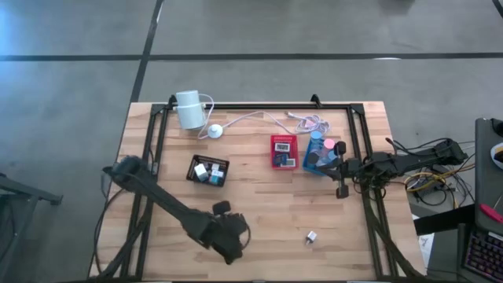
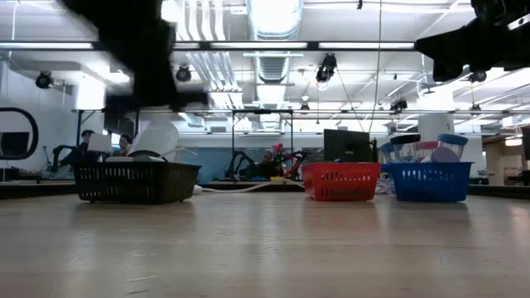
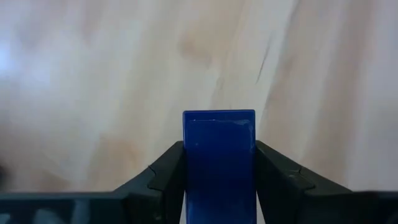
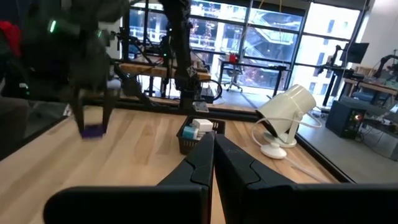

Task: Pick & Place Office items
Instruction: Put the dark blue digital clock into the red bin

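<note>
Left hand (image 3: 219,186) sits over the near left part of the counter (image 1: 259,212), fingers closed on a small blue rectangular piece (image 3: 218,162), lifted clear of the wood.

Black tray (image 1: 208,170), left of centre: several white and teal pieces already inside. Red tray (image 1: 284,152), centre: a couple of flat pieces in it. Blue tray (image 1: 317,153), right of that: pink and teal items inside, partly hidden by the right arm.

One small white piece (image 1: 311,236) lies loose on the near right of the counter.

Right hand (image 4: 213,163) waits by the blue tray, fingers pressed together, holding nothing.

Judgement: sorting looks well along. Most pieces are in trays; the held blue piece needs placing and the loose white one remains.
</note>
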